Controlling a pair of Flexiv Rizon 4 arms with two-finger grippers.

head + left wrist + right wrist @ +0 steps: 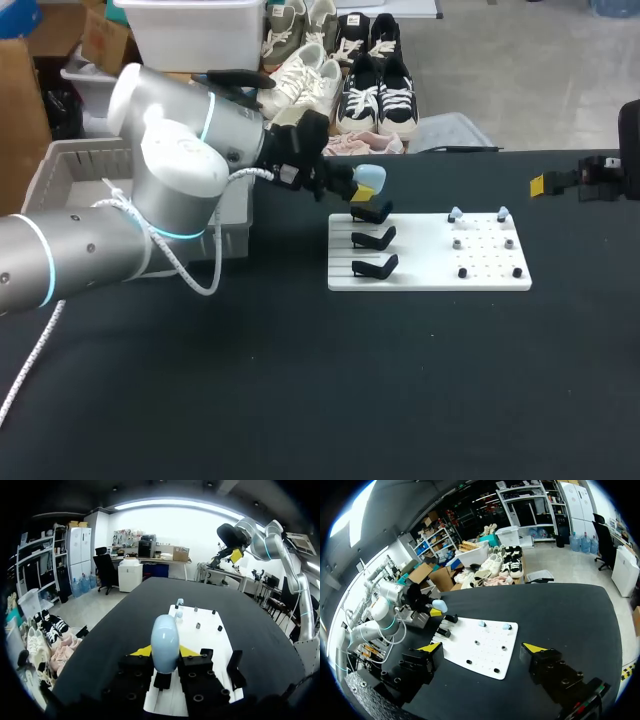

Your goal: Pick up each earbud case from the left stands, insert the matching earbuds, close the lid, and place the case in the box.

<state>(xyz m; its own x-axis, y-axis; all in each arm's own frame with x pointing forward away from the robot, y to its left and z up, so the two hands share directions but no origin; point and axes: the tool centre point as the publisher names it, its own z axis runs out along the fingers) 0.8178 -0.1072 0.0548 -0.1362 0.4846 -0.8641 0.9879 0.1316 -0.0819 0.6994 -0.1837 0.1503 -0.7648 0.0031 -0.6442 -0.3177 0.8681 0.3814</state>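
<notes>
The left tool (358, 188), just above centre in the head view, is clamped on the pale blue case (371, 177). Its yellow tips press the case's two sides, and the left wrist view shows the case standing upright between them. The upright hold probably keeps the lid end reachable for the steps ahead. The case hangs just over the rearmost of three black stands (371, 212) on the left end of the white board (430, 275), and it looks clear of that stand, though only barely (contact is hard to rule out). The other two stands look bare. Two blue earbuds (455, 213) sit on pegs along the board's far edge, right of centre, placed where the other arm can get at them. The right tool (482, 647) waits at the right edge of the frame, above the dark surface (300, 400), with its fingers spread wide and nothing between them. The grey box (70, 160) lies at the left, partly behind the left arm. The task is at the pickup step, so loading and closing the case are yet to come.
</notes>
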